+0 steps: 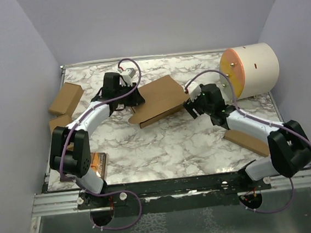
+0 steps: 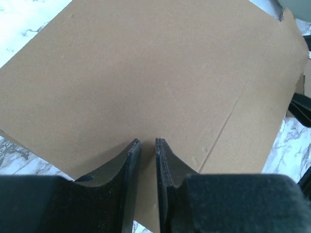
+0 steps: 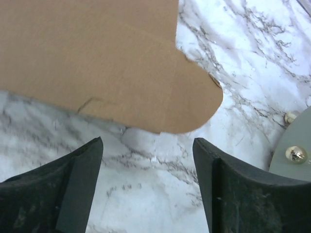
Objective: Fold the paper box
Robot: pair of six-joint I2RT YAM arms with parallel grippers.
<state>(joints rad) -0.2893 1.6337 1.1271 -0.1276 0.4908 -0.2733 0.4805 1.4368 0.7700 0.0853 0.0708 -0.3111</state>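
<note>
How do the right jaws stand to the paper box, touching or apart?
Apart. Right wrist: marble shows between the right gripper's open jaws and the paper box.

Paper box [image 1: 162,96] lies flat, L jaws & R jaws at opp. ends.

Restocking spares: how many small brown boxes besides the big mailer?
3 boxes: one far left; one beside it, partly behind the left arm; one by the right arm. Others may be hidden.
</note>
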